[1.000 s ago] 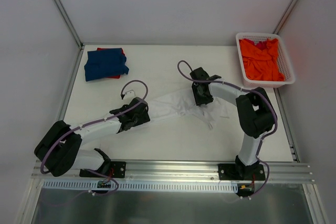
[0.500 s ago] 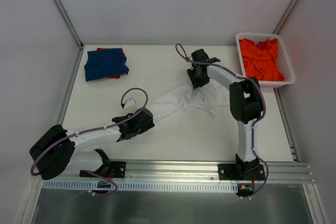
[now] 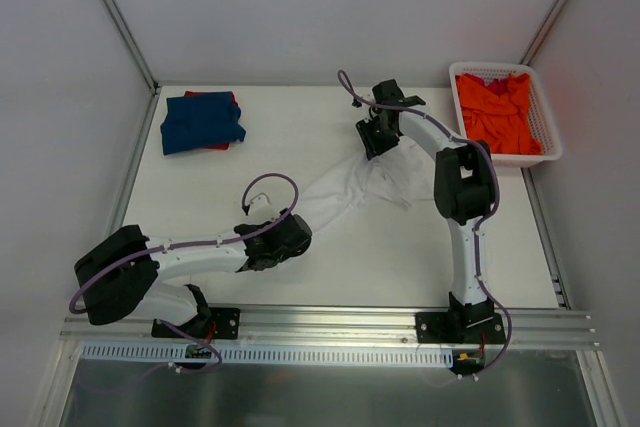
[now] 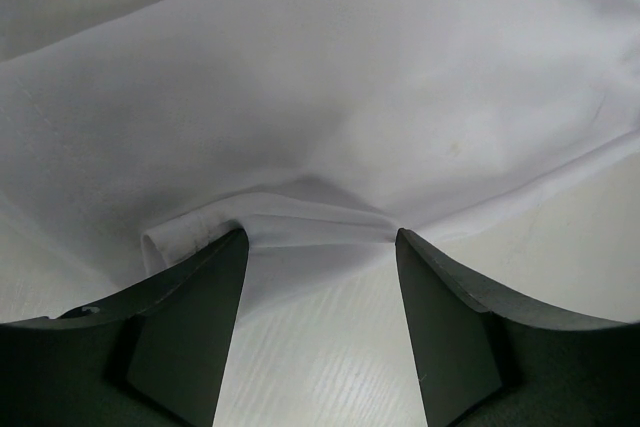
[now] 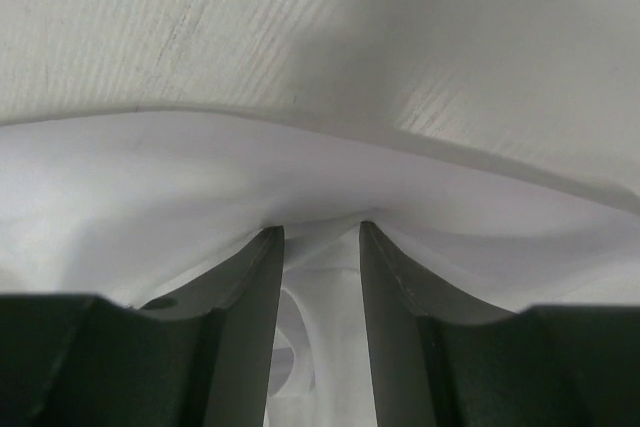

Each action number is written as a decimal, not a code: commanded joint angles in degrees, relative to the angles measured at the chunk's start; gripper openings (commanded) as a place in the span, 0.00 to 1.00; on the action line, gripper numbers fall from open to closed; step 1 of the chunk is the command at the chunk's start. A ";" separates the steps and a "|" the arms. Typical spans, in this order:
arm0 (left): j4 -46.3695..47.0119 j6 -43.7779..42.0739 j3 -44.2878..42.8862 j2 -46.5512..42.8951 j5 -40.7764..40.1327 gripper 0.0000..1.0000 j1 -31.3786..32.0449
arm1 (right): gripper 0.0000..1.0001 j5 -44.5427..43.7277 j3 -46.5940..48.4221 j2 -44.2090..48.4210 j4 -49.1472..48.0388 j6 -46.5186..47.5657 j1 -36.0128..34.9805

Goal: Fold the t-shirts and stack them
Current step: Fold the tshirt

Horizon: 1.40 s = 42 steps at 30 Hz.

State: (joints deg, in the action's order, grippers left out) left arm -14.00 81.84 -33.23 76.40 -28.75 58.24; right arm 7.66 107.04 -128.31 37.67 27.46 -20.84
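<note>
Jaws of both arms are clamped on the soft white cloth t-shirt [image 3: 345,190], stretched out left of the white plastic lattice basket [image 3: 553,150], the right gripper [image 3: 372,137] pinching its end nearer that basket and the left gripper [image 3: 285,239] its farther end; limp and light, it seems best held by edges.

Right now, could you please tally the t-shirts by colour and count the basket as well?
White t-shirt: 1
Dark blue t-shirt: 1
Red t-shirts: 2
Orange t-shirt: 1
White plastic basket: 1
Total: 6
</note>
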 commanded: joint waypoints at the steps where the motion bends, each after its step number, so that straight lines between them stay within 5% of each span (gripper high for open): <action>1: -9.03 2.36 1.95 3.93 5.11 0.63 1.18 | 0.40 1.58 -1.48 3.50 2.15 0.84 0.10; 9: -9.82 2.88 2.38 2.88 5.20 0.63 1.70 | 0.41 -0.19 -4.40 4.74 4.16 1.10 0.19; 19: -10.17 4.46 1.33 4.98 6.16 0.64 3.02 | 0.44 -0.63 11.51 -5.01 14.18 4.79 0.71; 42: -10.26 7.10 -9.13 17.12 9.07 0.64 17.08 | 0.44 -1.51 20.92 -2.12 7.07 -1.88 2.03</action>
State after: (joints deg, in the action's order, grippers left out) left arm -17.28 87.20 -45.39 89.38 -28.80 73.58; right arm 7.31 125.14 -135.52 45.78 27.49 -19.40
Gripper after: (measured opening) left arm 0.635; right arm 0.444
